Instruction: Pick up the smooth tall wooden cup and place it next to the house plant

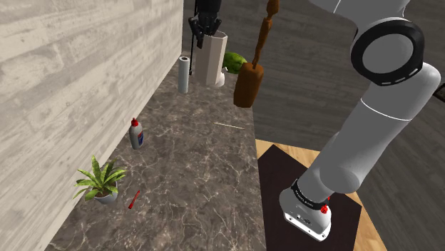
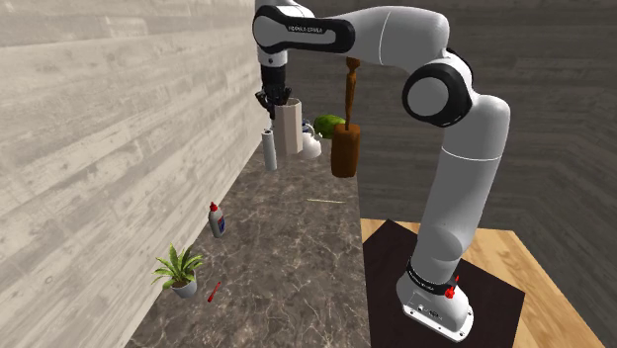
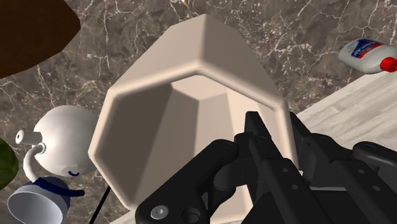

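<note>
Cup (image 1: 212, 60): tall, pale beige, faceted, held in the air above the far end of the marble counter (image 1: 200, 171), close to the plank wall (image 1: 71, 71). Gripper (image 1: 205, 37) sits on its rim from above. In the wrist view one finger is inside the mouth and the other outside, with the cup wall pinched between them, so the cup is grasped. Its base is off the counter.

Grey cylinder (image 1: 184, 75) is just beside the cup on the shoulder view's left. White teapot (image 3: 63, 143) and green melon (image 1: 234, 62) are on its other side. Brown long-handled object (image 1: 249, 82) is near.

Plant (image 1: 100, 182) is at the near end by the wall, well apart from the cup. Glue bottle (image 1: 136, 134) is between them. Red pen (image 1: 133, 199) is just beside the plant.
</note>
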You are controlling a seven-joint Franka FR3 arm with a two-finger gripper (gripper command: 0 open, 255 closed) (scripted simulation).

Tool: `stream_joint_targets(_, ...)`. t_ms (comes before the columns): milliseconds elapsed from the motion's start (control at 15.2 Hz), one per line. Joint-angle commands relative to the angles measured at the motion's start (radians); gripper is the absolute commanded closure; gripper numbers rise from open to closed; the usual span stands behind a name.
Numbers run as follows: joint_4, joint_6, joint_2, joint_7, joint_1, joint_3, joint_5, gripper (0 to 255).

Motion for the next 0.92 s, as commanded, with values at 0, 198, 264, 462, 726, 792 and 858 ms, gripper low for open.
stream_joint_targets(0,-0.017,-0.004,-0.021,0.019,0.010,0.008,-0.001,255)
stream_joint_targets(198,-0.096,0.009,-0.084,0.078,0.041,0.036,0.000,255)
stream_joint_targets(264,-0.118,0.013,-0.103,0.098,0.051,0.046,0.000,255)
stream_joint_targets(462,-0.177,0.019,-0.154,0.160,0.081,0.077,0.003,255)
stream_joint_targets(726,-0.235,0.021,-0.207,0.245,0.121,0.123,0.010,255)
stream_joint_targets(792,-0.246,0.021,-0.218,0.267,0.131,0.135,0.012,255)
stream_joint_targets(858,-0.256,0.020,-0.228,0.289,0.141,0.148,0.014,255)
